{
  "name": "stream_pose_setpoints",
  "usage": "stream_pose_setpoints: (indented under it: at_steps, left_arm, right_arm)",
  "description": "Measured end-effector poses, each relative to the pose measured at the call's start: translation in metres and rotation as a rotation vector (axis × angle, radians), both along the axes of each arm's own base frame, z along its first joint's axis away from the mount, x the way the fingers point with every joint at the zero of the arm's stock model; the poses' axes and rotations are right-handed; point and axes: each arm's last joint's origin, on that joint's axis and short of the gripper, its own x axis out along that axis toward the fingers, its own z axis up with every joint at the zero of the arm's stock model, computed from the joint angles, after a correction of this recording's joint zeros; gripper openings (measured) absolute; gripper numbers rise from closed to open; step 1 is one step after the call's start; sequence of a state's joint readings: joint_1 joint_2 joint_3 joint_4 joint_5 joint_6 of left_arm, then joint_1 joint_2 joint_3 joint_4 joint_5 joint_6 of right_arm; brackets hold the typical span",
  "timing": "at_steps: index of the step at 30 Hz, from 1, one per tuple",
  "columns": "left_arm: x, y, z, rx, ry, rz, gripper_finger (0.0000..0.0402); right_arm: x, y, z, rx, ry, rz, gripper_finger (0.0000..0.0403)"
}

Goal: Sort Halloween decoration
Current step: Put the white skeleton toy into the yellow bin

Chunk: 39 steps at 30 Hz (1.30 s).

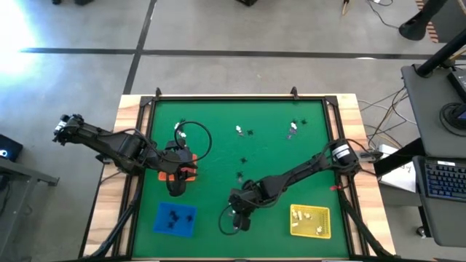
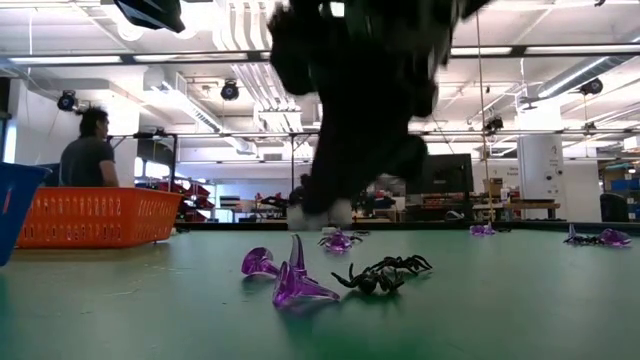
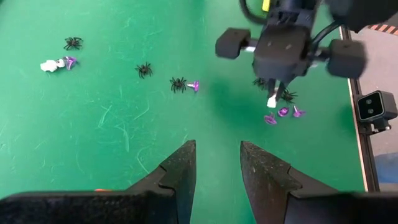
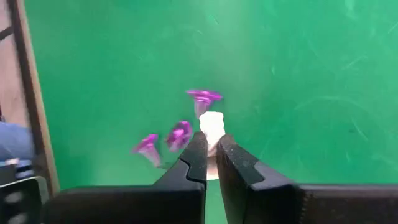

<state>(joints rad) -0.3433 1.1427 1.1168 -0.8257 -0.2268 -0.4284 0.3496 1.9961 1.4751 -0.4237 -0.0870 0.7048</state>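
Note:
Small Halloween trinkets lie scattered on the green mat (image 1: 218, 138): black spiders (image 3: 144, 70), purple pieces (image 4: 180, 134) and white ones (image 3: 48, 65). My right gripper (image 4: 211, 140) hovers at the near middle of the mat (image 1: 240, 215), shut on a white trinket (image 4: 211, 126), just above three purple pieces (image 2: 290, 280) and a black spider (image 2: 385, 275). My left gripper (image 3: 216, 152) stands open and empty above the orange tray (image 1: 189, 173). My right gripper pinches the white trinket's lower part (image 4: 212, 138) between its two fingertips, and the trinket's top sticks out past them. The fingers come slanting down from above. The trinket (image 3: 272, 101) is lifted clear of the mat.
A blue tray (image 1: 175, 220) with black pieces stands at the near left. A yellow tray (image 1: 309, 222) with white pieces is at the near right. A black frame (image 1: 240, 97) rims the mat. A person (image 2: 88, 150) sits in the room beyond.

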Motion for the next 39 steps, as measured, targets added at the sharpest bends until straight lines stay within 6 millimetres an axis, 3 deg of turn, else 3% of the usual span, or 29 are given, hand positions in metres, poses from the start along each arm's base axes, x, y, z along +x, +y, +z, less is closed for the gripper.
stream_pose_setpoints:
  at_steps: [7,12,31,39]
  left_arm:
    - [0.0,0.0,0.0,0.0,0.002,0.0,0.0107]
    - [0.0,0.0,0.0,0.002,0.005,0.0,0.0107]
    - [-0.001,0.0,-0.001,0.019,0.009,-0.018,0.0107]
    - [-0.001,0.0,-0.001,0.02,0.013,-0.018,0.0107]
  right_arm:
    - [-0.009,0.003,0.034,-0.075,0.128,-0.107,0.0009]
    - [-0.024,0.017,0.052,-0.134,0.233,-0.153,0.0009]
    - [-0.105,0.078,0.067,-0.212,0.527,-0.469,0.0009]
    - [-0.14,0.095,0.078,-0.219,0.545,-0.606,0.0009]
